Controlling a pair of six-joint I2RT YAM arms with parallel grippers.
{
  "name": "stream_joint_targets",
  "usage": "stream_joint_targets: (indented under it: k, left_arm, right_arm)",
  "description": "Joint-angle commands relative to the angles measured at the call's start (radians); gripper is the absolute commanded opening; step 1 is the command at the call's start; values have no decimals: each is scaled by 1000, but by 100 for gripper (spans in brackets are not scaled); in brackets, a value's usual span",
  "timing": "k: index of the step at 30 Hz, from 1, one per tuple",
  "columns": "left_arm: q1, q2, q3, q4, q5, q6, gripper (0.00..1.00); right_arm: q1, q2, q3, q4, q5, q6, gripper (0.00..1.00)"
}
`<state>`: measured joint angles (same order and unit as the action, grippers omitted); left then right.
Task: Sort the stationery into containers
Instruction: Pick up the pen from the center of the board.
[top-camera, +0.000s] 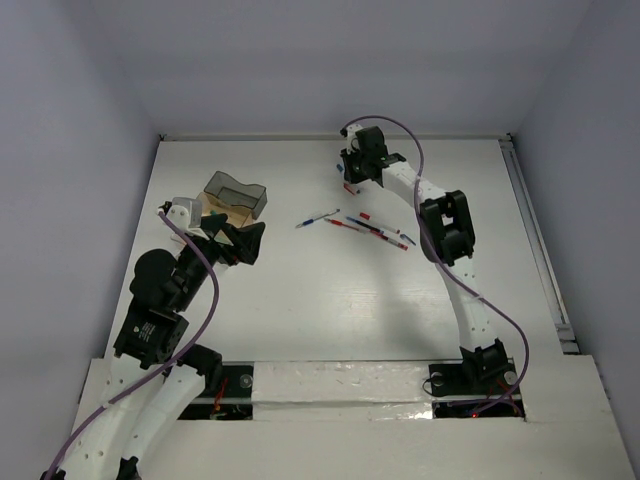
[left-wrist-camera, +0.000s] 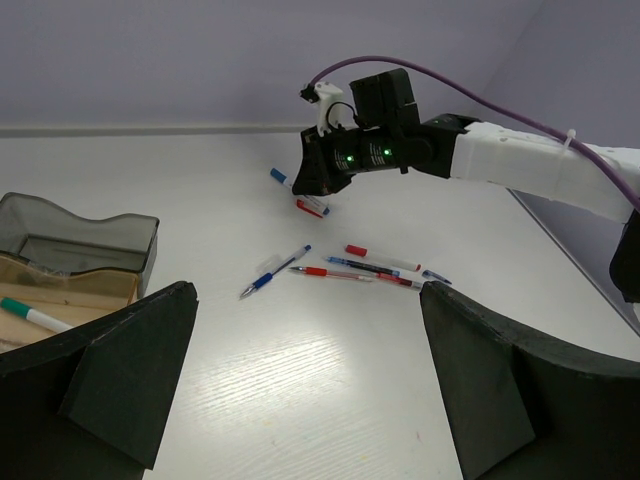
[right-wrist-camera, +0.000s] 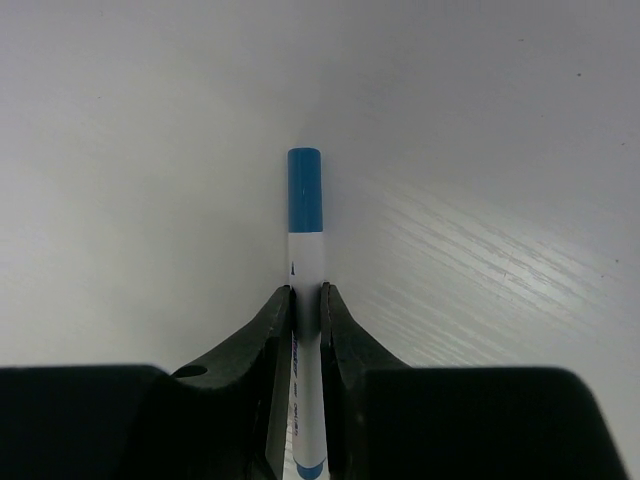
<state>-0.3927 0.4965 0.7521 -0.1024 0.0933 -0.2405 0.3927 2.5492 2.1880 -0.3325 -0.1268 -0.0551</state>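
Note:
My right gripper is at the far middle of the table, shut on a white marker with a blue cap. The marker sits between the fingers with its cap pointing away. In the left wrist view the same marker lies low at the table, and a red-capped marker is beside it. Several pens lie loose mid-table, among them a blue pen and a red pen. My left gripper is open and empty beside the trays. The smoky grey tray and a tan tray holding a teal-capped marker are at left.
A clear tray stands behind the tan one. Purple cables loop along both arms. The right arm reaches across the far right side. White walls close in the table at the back and sides.

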Motion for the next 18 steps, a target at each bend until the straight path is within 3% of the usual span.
stream_joint_targets:
  k: [1, 5, 12, 18]
  left_arm:
    - [-6, -1, -5, 35, 2, 10, 92]
    - [3, -3, -5, 33, 0, 10, 93]
    - [12, -10, -2, 32, -9, 4, 99]
    - [35, -36, 0, 35, -29, 1, 99]
  right_arm:
    - [11, -46, -43, 73, -31, 14, 0]
    - [11, -121, -132, 214, -13, 9, 0]
    - [11, -211, -157, 314, -20, 44, 0]
    - [21, -325, -257, 401, -200, 211, 0]
